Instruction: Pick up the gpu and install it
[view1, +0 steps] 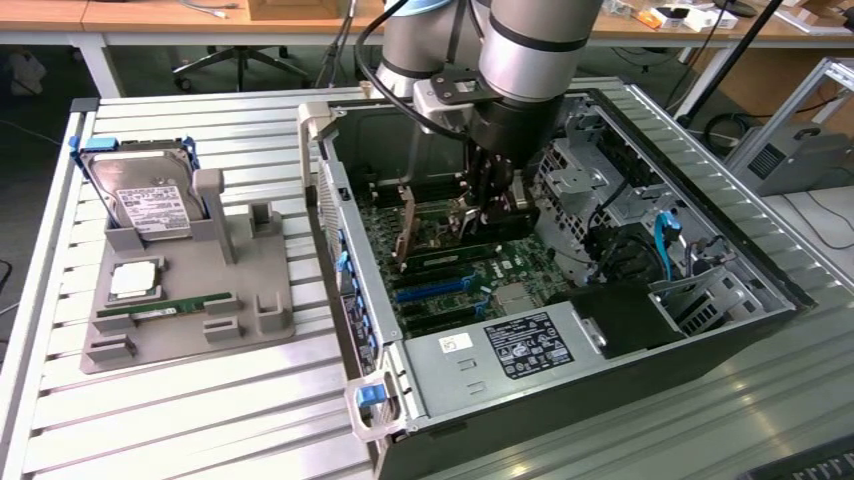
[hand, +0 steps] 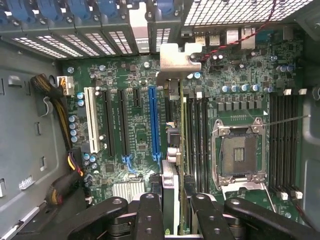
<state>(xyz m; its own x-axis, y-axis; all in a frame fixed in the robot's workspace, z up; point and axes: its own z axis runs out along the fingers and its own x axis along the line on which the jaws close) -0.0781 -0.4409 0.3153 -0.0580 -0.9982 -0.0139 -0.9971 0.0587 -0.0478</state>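
parts tray (view1: 187, 330): sitting well off toward the exterior view's left of the gripper, on the slatted table (view1: 200, 420).
hard drive (view1: 147, 205): leaning in the tray's far slot, white label facing up.
RAM stick (view1: 167, 308): lying flat along the tray's near side, well apart from the gripper.
PC case (view1: 561, 370): lying open on its side, arm (view1: 534, 50) reaching down into it from above.
motherboard (hand: 125, 125): sitting directly below the gripper, in the wrist view.
blue slot (hand: 154, 125): running just beside the card's edge, on the side of the white slot (hand: 92, 125).
gripper (hand: 172, 205): hanging inside the case, fingers (hand: 150, 215) clamping the gpu from both flat sides, pressing on the card, not spread free.
gpu (hand: 170, 190): standing on edge between the fingers, extending away from the gripper over the board.
bracket (hand: 177, 57): silver end sitting at the far end of the card, near the rear slot covers.
seating: cannot tell whether the card edge is touching a slot.
CPU socket (hand: 239, 152): sitting open, to the right of the card in the wrist view.
RAM slots (hand: 197, 145): lying between the card and the socket.
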